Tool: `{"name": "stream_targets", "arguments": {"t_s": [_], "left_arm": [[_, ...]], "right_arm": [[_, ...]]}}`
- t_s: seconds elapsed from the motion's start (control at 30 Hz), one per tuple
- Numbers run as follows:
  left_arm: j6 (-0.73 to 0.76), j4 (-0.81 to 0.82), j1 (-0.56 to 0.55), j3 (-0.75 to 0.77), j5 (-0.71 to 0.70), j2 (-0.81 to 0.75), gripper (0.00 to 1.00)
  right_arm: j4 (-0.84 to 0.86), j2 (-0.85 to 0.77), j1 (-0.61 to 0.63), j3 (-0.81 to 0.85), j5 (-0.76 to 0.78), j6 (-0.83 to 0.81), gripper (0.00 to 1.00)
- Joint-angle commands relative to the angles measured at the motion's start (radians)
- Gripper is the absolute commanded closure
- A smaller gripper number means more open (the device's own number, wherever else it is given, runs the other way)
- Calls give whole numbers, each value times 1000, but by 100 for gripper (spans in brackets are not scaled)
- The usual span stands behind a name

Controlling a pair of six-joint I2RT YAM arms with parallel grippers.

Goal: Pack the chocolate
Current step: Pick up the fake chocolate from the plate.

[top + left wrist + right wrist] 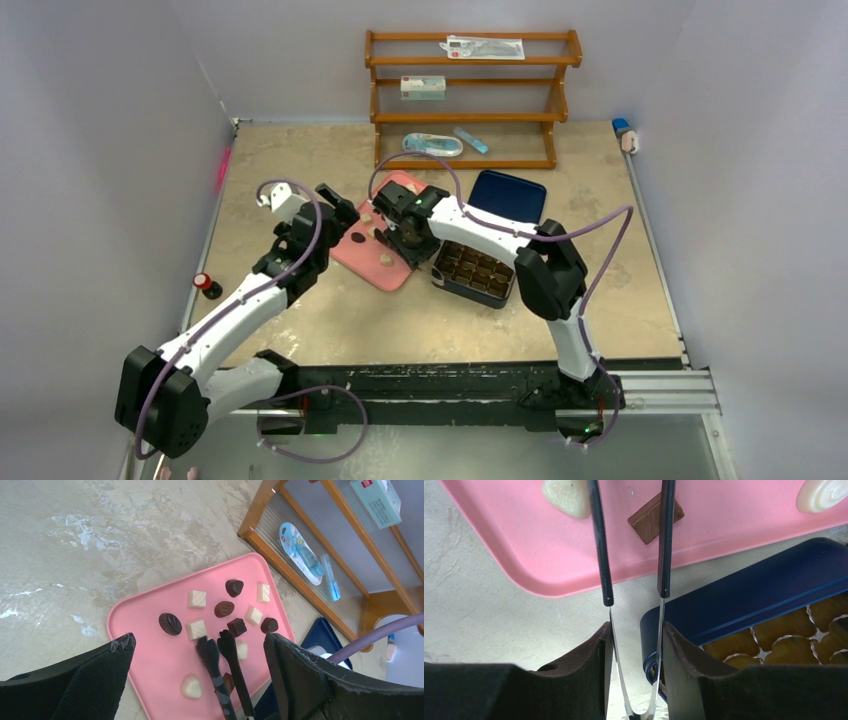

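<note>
A mottled beige surface carries a pink tray, lying at an angle left of centre. Just beside its right edge sits a dark blue box with golden gridded compartments. The box's flat blue lid lies behind it. Thin tongs, black-coated at the tips and bare metal further back, reach over the tray with their tips apart. A wooden rack stands at the far wall. It has a clear package on top, a teal-and-white carton in the middle, and a blister pack and blue tube at the bottom. A small red-capped bottle stands near the left edge, and a pink marker lies further back.
</note>
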Motion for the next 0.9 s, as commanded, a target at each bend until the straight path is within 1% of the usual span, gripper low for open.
{"name": "stream_targets", "arguments": {"t_s": [0.0,0.33,0.63,0.73,0.87], "left_arm": [[-78,-13,-3,-20,-48,-47,0],[-127,-39,-3,-37,-61,-77,0],[-135,-53,-3,-48,-72,-102,0],[-135,-57,-3,-50,-76,-106,0],[-135,-62,-3,-50,-84,-110,0]], "right_arm": [[-84,19,29,41,80,-23,60],[-132,24,50,37,166,-15,60],[-152,56,62,81,167,-14,64],[-161,69,63,102,167,-15,69],[-177,85,65,130,164,-16,84]]}}
